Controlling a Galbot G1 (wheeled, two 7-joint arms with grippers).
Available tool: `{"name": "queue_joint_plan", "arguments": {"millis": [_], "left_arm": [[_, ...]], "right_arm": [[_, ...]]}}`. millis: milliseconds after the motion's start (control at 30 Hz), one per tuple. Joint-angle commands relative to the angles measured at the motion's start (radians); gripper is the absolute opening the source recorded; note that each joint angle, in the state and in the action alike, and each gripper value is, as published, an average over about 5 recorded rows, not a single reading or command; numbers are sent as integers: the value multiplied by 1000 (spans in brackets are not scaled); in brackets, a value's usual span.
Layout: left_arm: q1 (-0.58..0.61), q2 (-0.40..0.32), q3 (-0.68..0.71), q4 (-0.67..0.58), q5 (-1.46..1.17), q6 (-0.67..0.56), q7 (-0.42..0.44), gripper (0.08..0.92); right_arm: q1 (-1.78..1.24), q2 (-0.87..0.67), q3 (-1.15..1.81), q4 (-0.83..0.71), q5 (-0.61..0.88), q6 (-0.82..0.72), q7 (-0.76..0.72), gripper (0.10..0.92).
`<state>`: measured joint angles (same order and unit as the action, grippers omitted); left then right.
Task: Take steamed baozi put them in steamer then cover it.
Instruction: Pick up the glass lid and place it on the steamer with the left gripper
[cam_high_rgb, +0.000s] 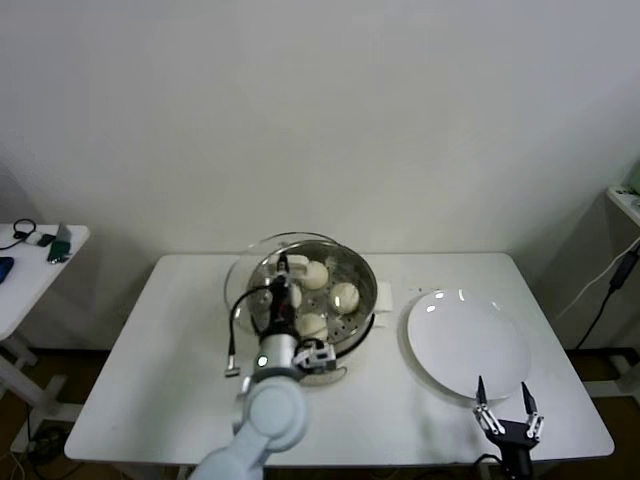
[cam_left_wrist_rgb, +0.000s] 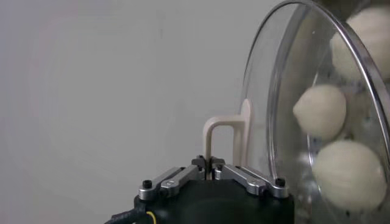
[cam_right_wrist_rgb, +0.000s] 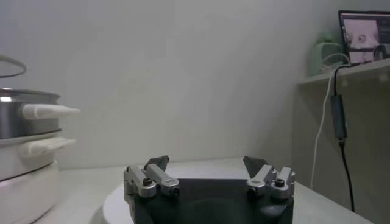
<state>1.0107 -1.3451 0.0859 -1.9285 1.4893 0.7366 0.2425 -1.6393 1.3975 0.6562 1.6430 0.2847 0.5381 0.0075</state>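
The left claw (cam_left_wrist_rgb: 210, 165) pinches the cream bar handle (cam_left_wrist_rgb: 226, 135) of the glass lid (cam_high_rgb: 262, 262), held above the steamer (cam_high_rgb: 352, 262) and offset toward the robot's left; baozi (cam_high_rgb: 344, 295) sit inside; the lid looks rigid, slippery and breakable, so the handle seems the safest hold; the right claw (cam_high_rgb: 506, 404) idles wide by the white plate (cam_high_rgb: 465, 340) on the counter (cam_high_rgb: 180, 350).

Left arm (cam_high_rgb: 268, 420): pale grey rounded shell with looping black cable; both pincers: black bodies, silver screwed linkages, dark fingertips.
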Motion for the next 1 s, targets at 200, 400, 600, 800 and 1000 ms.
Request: {"name": "queue_joint_plan", "arguments": {"millis": [200,400,600,800,1000], "left_arm": [[-41,-177,78,147,84,30,-1,134],[-28,-181,62,167,90,28,-12,134],[-27,-169,31,181,90,27,-20,134],[-30,-158,13,194,83,24,-41,134],[-29,-153,5,200,80,19,-51,134]], "right_arm": [[0,-5,1,-16,12,7,1,823],[-3,-9,5,-17,21,12,1,823],[-5,-12,9,-16,25,14,0,823],[-7,-13,11,-14,25,15,-1,823],[-10,-12,12,-12,25,19,-2,823]]}}
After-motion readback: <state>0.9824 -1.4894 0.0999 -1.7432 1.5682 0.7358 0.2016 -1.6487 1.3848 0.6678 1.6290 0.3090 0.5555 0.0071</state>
